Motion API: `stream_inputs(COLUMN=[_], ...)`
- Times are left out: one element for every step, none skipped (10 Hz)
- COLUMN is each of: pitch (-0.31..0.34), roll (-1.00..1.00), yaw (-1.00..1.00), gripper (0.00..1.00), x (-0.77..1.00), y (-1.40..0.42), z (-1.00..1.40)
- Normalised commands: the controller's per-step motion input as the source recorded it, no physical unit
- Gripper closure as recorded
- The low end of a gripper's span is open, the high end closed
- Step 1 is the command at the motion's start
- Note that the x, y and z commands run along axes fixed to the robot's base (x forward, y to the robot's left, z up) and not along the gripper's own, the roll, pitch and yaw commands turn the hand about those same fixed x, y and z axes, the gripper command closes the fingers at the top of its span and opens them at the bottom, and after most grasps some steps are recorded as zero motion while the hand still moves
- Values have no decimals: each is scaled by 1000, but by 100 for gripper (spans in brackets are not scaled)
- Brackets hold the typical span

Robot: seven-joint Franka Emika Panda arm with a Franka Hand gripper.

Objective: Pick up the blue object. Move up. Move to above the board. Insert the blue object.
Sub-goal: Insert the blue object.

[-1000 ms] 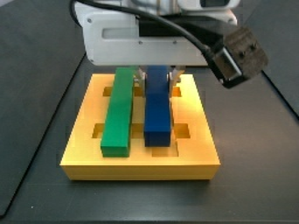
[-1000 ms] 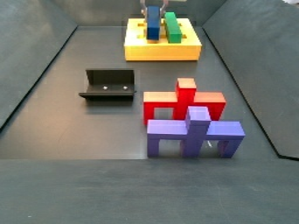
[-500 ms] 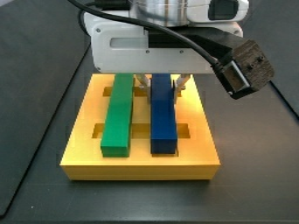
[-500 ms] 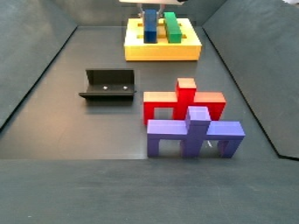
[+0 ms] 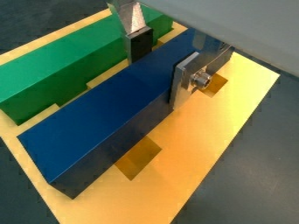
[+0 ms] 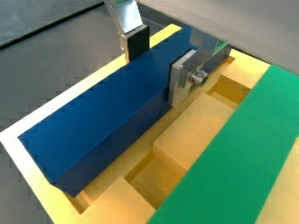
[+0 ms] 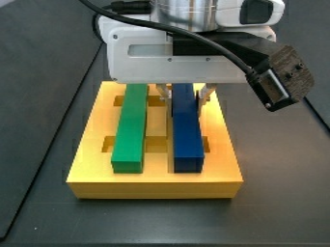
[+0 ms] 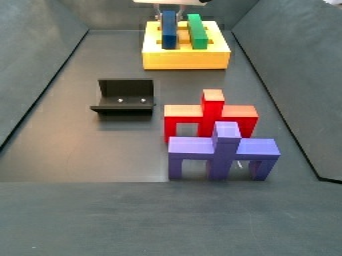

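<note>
The blue object (image 7: 188,130), a long dark-blue bar, is held lengthwise just above the yellow-orange board (image 7: 154,183), beside the green bar (image 7: 129,125). My gripper (image 7: 184,94) stands over the bar's far end, its fingers on either side of it. In both wrist views the gripper (image 5: 162,61) (image 6: 158,59) straddles the blue object (image 5: 105,114) (image 6: 105,122). One dark pad sits at the bar's edge and the other silver plate presses its side. The board is at the far end in a side view (image 8: 187,60).
A black fixture (image 8: 123,97) stands on the dark floor left of centre. A red stand (image 8: 207,115) and a purple block structure (image 8: 221,155) stand nearer the front. A wrist camera (image 7: 287,82) sticks out to the gripper's right.
The blue object was tilted a second ago; it is now over the groove's right edge and has shifted slightly right, away from the green bar. The gripper came lower with it.
</note>
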Motion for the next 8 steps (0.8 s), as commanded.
stream_inputs(pitch=[0, 0, 0, 0, 0, 0, -20, 0], roll=[136, 141, 130, 150, 80, 59, 0, 0], yaw=[46, 34, 0, 11, 54, 6, 0, 0], gripper=[100, 100, 100, 100, 100, 100, 100, 100], x=[-109, -254, -311, -306, -89, 0, -9, 0], y=[3, 51, 77, 54, 26, 0, 0, 0], z=[-254, -214, -229, -220, -229, -200, -149, 0])
